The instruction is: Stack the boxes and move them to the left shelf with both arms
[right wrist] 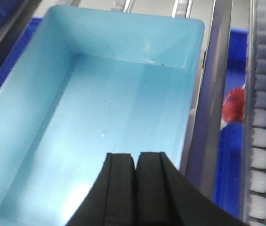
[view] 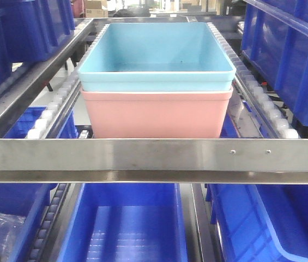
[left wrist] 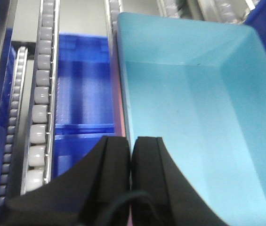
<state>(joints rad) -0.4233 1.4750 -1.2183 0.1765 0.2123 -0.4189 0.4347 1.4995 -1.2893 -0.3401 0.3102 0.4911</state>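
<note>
Your left hand [left wrist: 131, 150] shows its fingers pressed together over the left rim of the light blue box [view: 157, 54]; whether they pinch that rim you cannot tell. Your right hand [right wrist: 136, 165] also has its fingers together, above the blue box's right side. This box sits nested in the pink box [view: 156, 114], and both rest on the upper shelf [view: 154, 154], between its white roller rails [view: 53, 106], just behind the front bar. Dark blue bins [view: 124, 226] lie below and at both sides.
</note>
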